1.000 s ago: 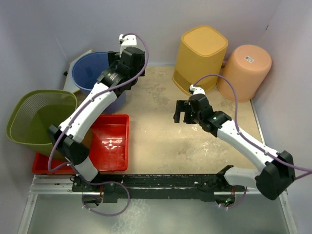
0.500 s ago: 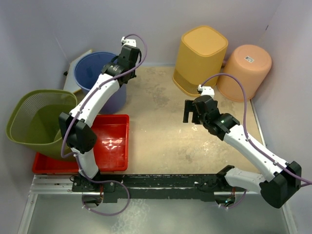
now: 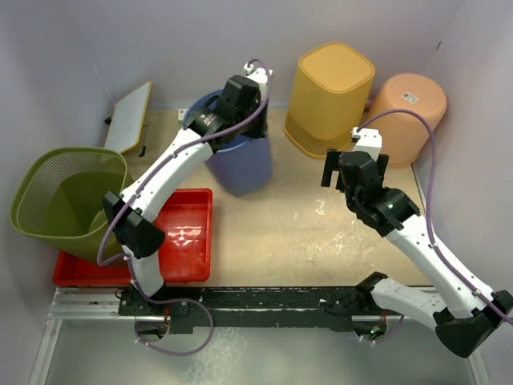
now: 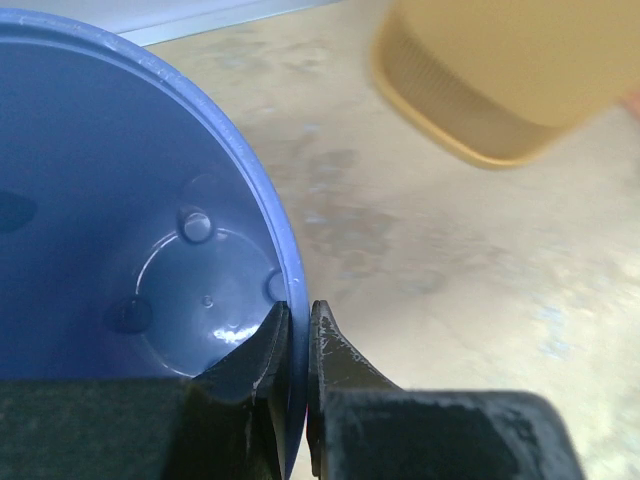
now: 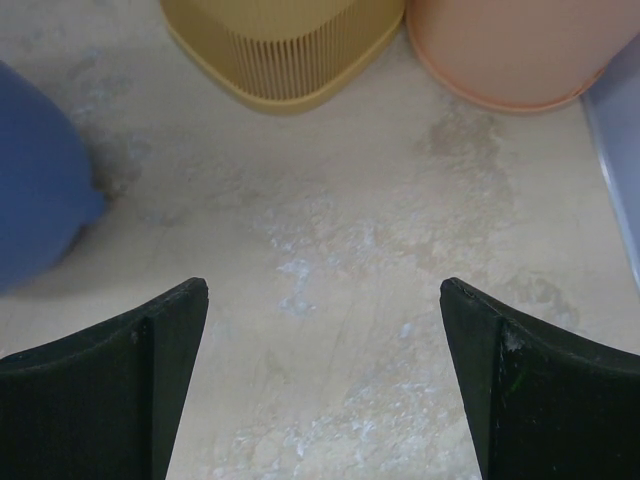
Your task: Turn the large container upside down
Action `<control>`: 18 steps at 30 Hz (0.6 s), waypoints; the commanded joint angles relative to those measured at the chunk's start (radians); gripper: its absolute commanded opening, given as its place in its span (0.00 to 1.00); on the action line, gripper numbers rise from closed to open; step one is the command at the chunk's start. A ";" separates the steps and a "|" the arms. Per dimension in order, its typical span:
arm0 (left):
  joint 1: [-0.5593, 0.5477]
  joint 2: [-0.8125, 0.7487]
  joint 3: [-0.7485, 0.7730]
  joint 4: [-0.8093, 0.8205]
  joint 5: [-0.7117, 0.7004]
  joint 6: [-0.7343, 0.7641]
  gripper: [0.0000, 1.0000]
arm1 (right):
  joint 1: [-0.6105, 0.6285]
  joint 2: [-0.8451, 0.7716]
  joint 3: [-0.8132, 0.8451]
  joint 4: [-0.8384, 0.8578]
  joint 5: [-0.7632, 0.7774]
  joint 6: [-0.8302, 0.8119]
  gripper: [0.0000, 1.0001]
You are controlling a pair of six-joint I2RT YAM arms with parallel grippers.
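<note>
The left wrist view shows what the overhead view hides. The left gripper [image 4: 298,325] has its jaws pinched on the rim of the blue bucket [image 4: 120,200], one finger inside the wall and one outside. Inside the jaws' left finger lies the bucket's glossy floor with its round moulded marks. To the right of the jaws the sandy table [image 4: 450,260] runs off to a blurred yellow bin [image 4: 500,70].

From above, the bucket shows its outer wall below the wrist, between the red tray [image 3: 188,233] and the yellow bin. The fingertips themselves cannot be made out there. The green mesh basket [image 3: 64,192] and a board [image 3: 128,116] leaning at the back wall are well apart from those jaws, off to the left.

The right gripper [image 5: 322,290] has its jaws spread wide with only bare table between them. Ahead of them stand the upturned yellow bin and, to its right, an upturned peach bucket [image 5: 510,50]. The blue bucket's side shows as a blur beyond the left jaw. Whether it touches the table cannot be told.
</note>
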State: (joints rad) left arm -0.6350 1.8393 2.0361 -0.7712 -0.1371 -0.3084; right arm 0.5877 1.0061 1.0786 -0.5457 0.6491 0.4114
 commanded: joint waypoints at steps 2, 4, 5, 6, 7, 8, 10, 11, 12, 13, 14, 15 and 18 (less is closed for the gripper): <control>-0.041 -0.099 0.010 0.152 0.224 -0.163 0.00 | -0.006 -0.060 0.086 -0.021 0.250 -0.061 1.00; -0.042 -0.132 -0.041 0.210 0.277 -0.216 0.00 | -0.007 -0.090 0.100 -0.003 0.294 -0.093 1.00; -0.041 -0.153 -0.067 0.249 0.317 -0.248 0.00 | -0.008 -0.102 0.104 0.008 0.314 -0.109 1.00; -0.042 -0.169 -0.098 0.296 0.360 -0.289 0.00 | -0.009 -0.113 0.108 0.017 0.335 -0.128 1.00; -0.041 -0.184 -0.130 0.355 0.414 -0.340 0.00 | -0.008 -0.121 0.112 0.030 0.354 -0.144 1.00; -0.041 -0.196 -0.160 0.415 0.459 -0.388 0.00 | -0.008 -0.130 0.114 0.045 0.369 -0.163 1.00; -0.041 -0.215 -0.236 0.565 0.547 -0.505 0.00 | -0.008 -0.139 0.119 0.077 0.394 -0.193 1.00; -0.042 -0.225 -0.278 0.654 0.582 -0.593 0.00 | -0.008 -0.143 0.121 0.100 0.402 -0.210 1.00; -0.044 -0.230 -0.318 0.735 0.612 -0.656 0.00 | -0.009 -0.146 0.123 0.114 0.410 -0.223 1.00; -0.045 -0.231 -0.349 0.797 0.635 -0.708 0.00 | -0.008 -0.150 0.127 0.126 0.415 -0.231 1.00; -0.047 -0.230 -0.381 0.855 0.656 -0.752 0.00 | -0.008 -0.152 0.131 0.140 0.417 -0.244 1.00; -0.047 -0.230 -0.412 0.906 0.674 -0.794 0.00 | -0.008 -0.153 0.136 0.151 0.418 -0.255 1.00; -0.056 -0.217 -0.492 1.019 0.696 -0.872 0.00 | -0.008 -0.148 0.151 0.169 0.396 -0.271 1.00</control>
State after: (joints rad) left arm -0.6846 1.6569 1.6058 -0.1192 0.4362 -0.9550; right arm 0.5816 0.8589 1.1774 -0.4599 1.0073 0.2008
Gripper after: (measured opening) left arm 0.033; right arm 0.998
